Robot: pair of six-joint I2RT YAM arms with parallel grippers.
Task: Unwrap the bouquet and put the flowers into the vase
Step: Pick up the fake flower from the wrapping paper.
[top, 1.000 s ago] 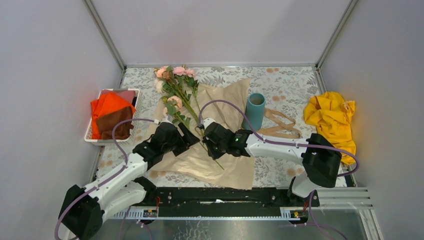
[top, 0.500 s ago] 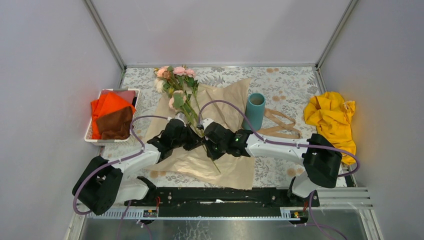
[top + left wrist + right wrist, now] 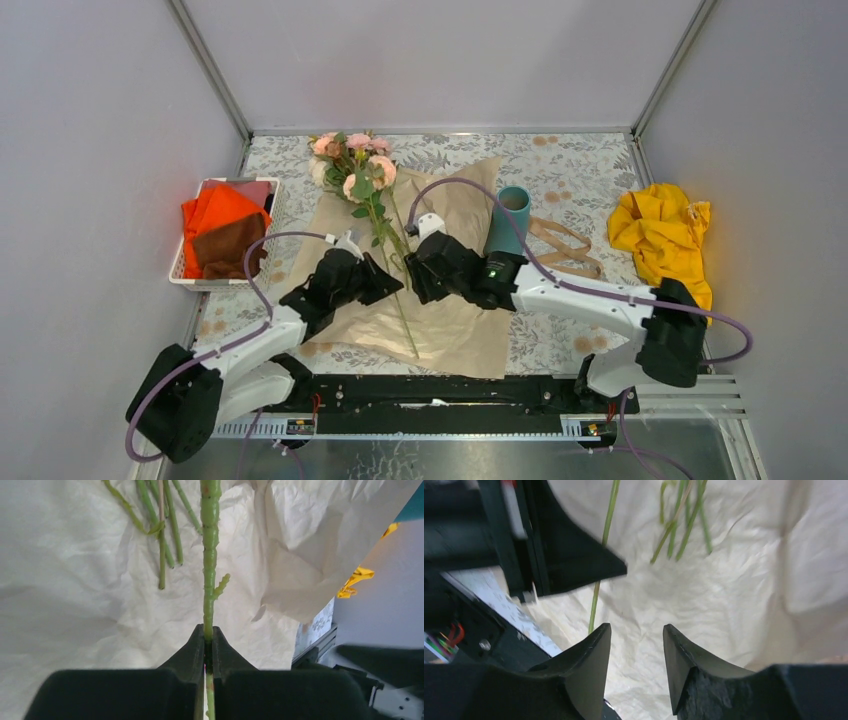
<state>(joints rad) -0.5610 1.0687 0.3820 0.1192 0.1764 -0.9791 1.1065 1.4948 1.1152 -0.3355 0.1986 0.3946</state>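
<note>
The bouquet lies unwrapped: its peach-tan paper (image 3: 455, 300) is spread flat, and the flowers (image 3: 345, 152) lie in a bunch at its far left corner. My left gripper (image 3: 392, 287) is shut on the green stem (image 3: 209, 565) of one pink rose (image 3: 366, 184), whose stem runs down over the paper. In the left wrist view the jaws pinch that stem (image 3: 208, 636). My right gripper (image 3: 413, 272) stands just right of it, open and empty (image 3: 636, 636), the stem (image 3: 599, 592) to its left. The teal vase (image 3: 510, 222) stands upright behind the right arm.
Tan ribbon (image 3: 562, 247) lies right of the vase. A yellow cloth (image 3: 660, 238) is heaped at the right wall. A white basket (image 3: 190, 280) holds orange and brown cloths at the left. Loose stem ends (image 3: 684, 525) rest on the paper (image 3: 724, 595).
My left gripper moved in and shut on the rose stem. My right gripper then opened, let go of it and rose slightly toward the back. The rose shifted toward the back.
</note>
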